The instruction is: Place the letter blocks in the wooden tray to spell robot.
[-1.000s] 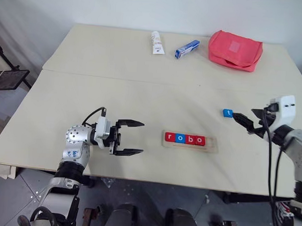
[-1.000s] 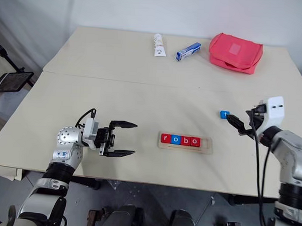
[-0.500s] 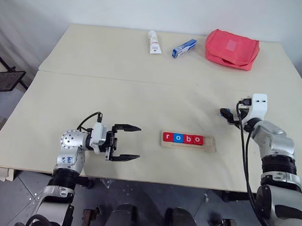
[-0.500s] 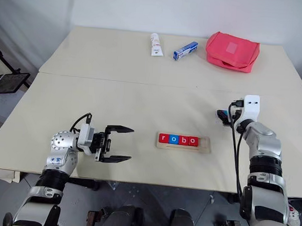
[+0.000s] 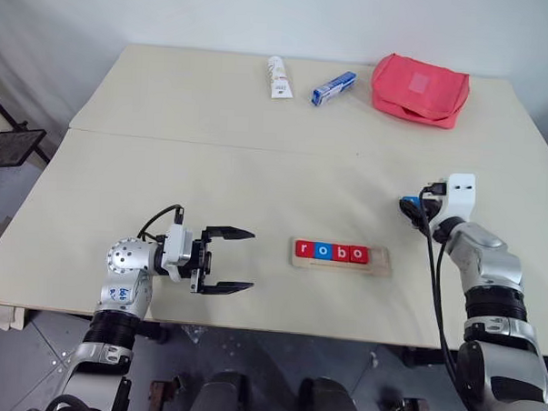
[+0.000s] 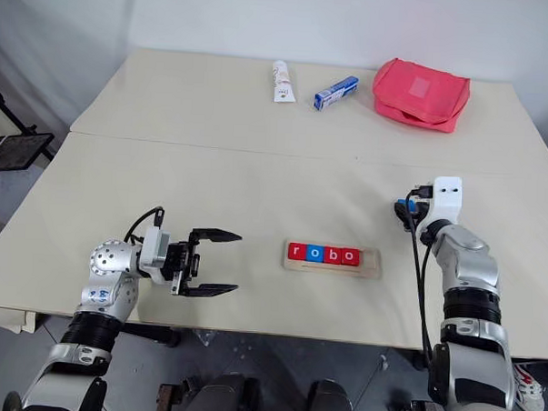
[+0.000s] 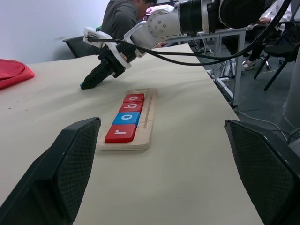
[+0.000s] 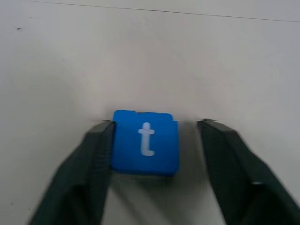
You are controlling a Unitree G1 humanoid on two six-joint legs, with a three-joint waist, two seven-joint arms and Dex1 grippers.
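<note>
Four blocks trayed (blue "t" apart)

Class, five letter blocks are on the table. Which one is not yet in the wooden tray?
The blue square block marked t, between the right gripper's fingers; the other four sit in the light-wood tray.

Both arms are silver-grey metal with rounded joint housings and white wrist blocks. Looping black cables run along each. The left end effector and right end effector have black fingers, seemingly mesh-textured inside.
</note>
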